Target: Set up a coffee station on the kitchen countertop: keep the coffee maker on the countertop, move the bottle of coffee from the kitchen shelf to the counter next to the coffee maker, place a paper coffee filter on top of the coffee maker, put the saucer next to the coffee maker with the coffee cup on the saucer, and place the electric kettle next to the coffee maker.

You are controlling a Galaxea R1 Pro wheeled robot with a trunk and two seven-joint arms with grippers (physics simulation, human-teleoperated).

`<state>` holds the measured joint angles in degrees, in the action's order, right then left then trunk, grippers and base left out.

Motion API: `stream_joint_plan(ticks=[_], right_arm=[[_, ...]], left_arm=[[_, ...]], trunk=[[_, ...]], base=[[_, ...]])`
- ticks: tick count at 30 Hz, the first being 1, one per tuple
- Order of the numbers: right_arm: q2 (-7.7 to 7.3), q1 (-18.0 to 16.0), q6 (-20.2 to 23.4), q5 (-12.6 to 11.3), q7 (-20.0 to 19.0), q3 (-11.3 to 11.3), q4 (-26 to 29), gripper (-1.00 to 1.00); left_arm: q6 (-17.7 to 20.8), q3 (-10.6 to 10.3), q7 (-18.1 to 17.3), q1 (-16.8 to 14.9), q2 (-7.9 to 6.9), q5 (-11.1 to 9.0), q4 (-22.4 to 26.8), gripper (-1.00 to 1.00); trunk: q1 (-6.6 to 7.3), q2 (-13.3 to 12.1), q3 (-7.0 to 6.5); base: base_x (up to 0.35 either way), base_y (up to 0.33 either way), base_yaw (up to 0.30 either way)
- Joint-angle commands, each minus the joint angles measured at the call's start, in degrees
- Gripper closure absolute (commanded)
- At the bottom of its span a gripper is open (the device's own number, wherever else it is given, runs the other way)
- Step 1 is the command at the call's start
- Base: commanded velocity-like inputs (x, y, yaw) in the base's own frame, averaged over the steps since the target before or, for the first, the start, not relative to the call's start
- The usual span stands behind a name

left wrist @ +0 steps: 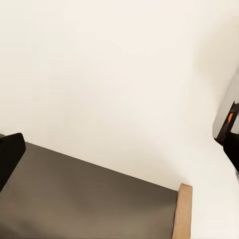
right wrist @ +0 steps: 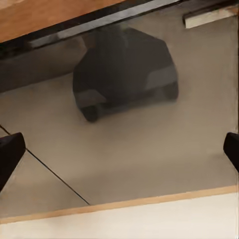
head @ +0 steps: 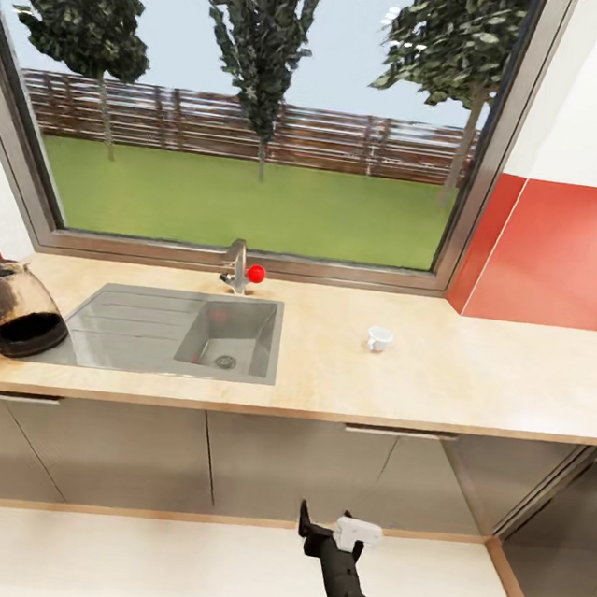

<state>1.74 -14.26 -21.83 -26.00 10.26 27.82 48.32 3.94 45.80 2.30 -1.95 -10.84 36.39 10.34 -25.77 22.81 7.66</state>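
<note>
The kitchen countertop point(head: 476, 378) runs across the head view under a wide window. A tiny white coffee cup point(head: 379, 338) stands on it, right of the steel sink point(head: 181, 332). The electric kettle point(head: 16, 310), rounded glass and dark in its lower half, sits at the counter's left end beside the sink. My right gripper point(head: 329, 529) hangs low in front of the grey cabinet fronts point(head: 267, 464), well below the cup. In the right wrist view the right gripper point(right wrist: 119, 154) is open and holds nothing. My left gripper point(left wrist: 119, 159) looks open over pale floor.
A faucet with a red knob point(head: 256, 273) stands behind the sink. A red wall panel point(head: 568, 259) backs the counter's right part. A dark side cabinet point(head: 558, 549) juts forward at the right. The glossy cabinet front point(right wrist: 149, 149) reflects a dark shape.
</note>
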Motion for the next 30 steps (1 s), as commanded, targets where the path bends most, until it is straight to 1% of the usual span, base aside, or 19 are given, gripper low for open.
stream_joint_plan(ticks=[1,2,4,13,14,16,17,19,20,22,23,25,30], right_arm=[[-0.06,-0.07,-0.27,-0.45,0.35,-1.11,1.52,-1.00],[-0.06,-0.07,-0.24,-0.45,0.36,-2.70,3.93,-1.00],[-0.11,-0.07,-0.24,-0.45,0.39,-3.28,5.88,-1.00],[-0.16,-0.07,-0.23,-0.38,0.46,-3.55,13.80,-1.00],[-0.12,-0.07,-0.23,-0.37,0.46,-3.55,15.19,-1.00],[-0.15,-0.07,-0.16,-0.37,0.50,-3.56,20.99,-1.00],[-0.15,-0.07,-0.16,-0.37,0.69,-3.58,22.36,-1.00],[-0.16,-0.07,-0.15,-0.37,1.58,-3.63,24.55,-1.00],[-0.16,-0.07,-0.12,-0.37,2.67,-3.73,26.10,-1.00],[-0.16,-0.07,-0.01,-0.25,6.75,-4.11,30.28,-1.00],[-0.16,-0.07,0.01,-0.23,7.58,-4.16,31.38,-1.00],[-0.16,-0.07,0.02,-0.16,8.46,-4.22,33.01,-1.00],[-0.16,-0.07,0.08,-0.08,9.01,-4.26,34.15,-1.00]], left_arm=[[0.19,0.16,0.07,-0.08,0.02,0.26,0.08,-1.00],[0.19,0.16,0.07,-0.13,0.00,0.26,0.10,-1.00],[0.25,0.21,0.07,-0.15,0.00,0.26,0.11,-1.00],[0.28,0.25,0.07,-0.16,0.09,0.26,0.11,-1.00],[0.28,0.25,0.07,-0.16,0.07,0.26,0.11,-1.00],[0.28,0.24,0.07,-0.16,0.04,0.26,0.11,-1.00],[0.28,0.24,0.07,-0.16,0.03,0.26,0.11,-1.00],[0.28,0.25,0.07,-0.16,0.08,0.26,0.12,-1.00],[0.28,0.25,0.07,-0.16,0.09,0.26,0.12,-1.00],[0.32,0.25,0.07,-0.16,0.05,0.26,0.12,-1.00],[0.34,0.25,0.07,-0.16,0.04,0.26,0.12,-1.00],[0.35,0.25,0.07,-0.16,0.00,0.26,0.12,-1.00],[0.36,0.25,0.07,-0.16,0.03,0.26,0.12,-1.00]], trunk=[[-0.01,0.11,0.12],[-0.01,0.11,0.12],[-0.01,0.11,0.12],[-0.01,0.11,0.12],[-0.01,0.11,0.12],[-0.01,0.11,0.12],[-0.01,0.11,0.12],[-0.01,0.11,0.12],[-0.01,0.11,0.12],[-0.01,0.11,0.12],[-0.01,0.11,0.12],[-0.01,0.11,0.12],[-0.01,0.11,0.12]], base=[[-0.248,0.000,0.000],[-0.252,0.000,0.000],[-0.135,0.000,0.000],[-0.021,0.000,0.000],[-0.002,0.000,0.000],[0.000,0.000,0.000],[0.000,0.000,0.000],[0.000,0.000,0.000],[0.000,0.000,0.000],[0.000,0.000,0.000],[0.000,0.000,0.000],[0.000,0.000,0.000],[0.000,0.000,0.000]])
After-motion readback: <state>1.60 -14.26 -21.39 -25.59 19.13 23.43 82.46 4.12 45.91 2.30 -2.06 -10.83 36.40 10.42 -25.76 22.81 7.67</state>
